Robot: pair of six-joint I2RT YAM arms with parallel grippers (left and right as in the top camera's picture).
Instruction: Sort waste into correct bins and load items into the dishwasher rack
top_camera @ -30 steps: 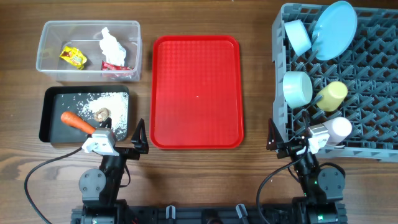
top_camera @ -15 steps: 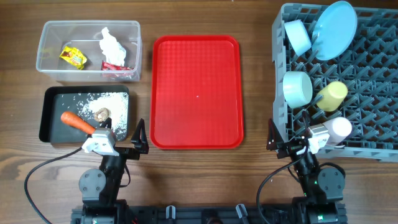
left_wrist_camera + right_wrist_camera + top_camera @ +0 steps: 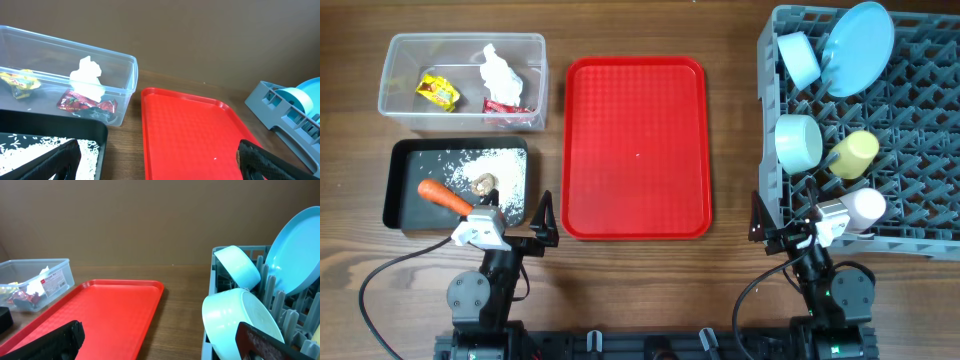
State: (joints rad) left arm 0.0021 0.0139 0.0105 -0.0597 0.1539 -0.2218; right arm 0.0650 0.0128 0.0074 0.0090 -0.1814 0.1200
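The clear tub (image 3: 465, 38) at the back left holds crumpled tissue (image 3: 498, 70), a yellow wrapper (image 3: 437, 92) and a red wrapper (image 3: 505, 107). In front of it, the black tray (image 3: 392, 185) holds the carrot (image 3: 445, 196), rice (image 3: 498, 162) and a brown lump (image 3: 483, 183). On the right, the grey rack (image 3: 920, 120) carries the blue plate (image 3: 858, 35), two bowls (image 3: 800, 58) (image 3: 798, 142), a yellow cup (image 3: 853, 153) and a white cup (image 3: 866, 207). My left gripper (image 3: 512, 228) (image 3: 157, 165) stands open and empty near the front edge. My right gripper (image 3: 790, 228) (image 3: 160, 345) is open and empty beside the rack's front corner.
The flat red serving tray (image 3: 636, 147) lies bare in the middle between the bins and the rack. Both arm bases sit at the table's front edge, with cables looping beside them. The left gripper's fingers straddle the gap between the black tray and the red tray.
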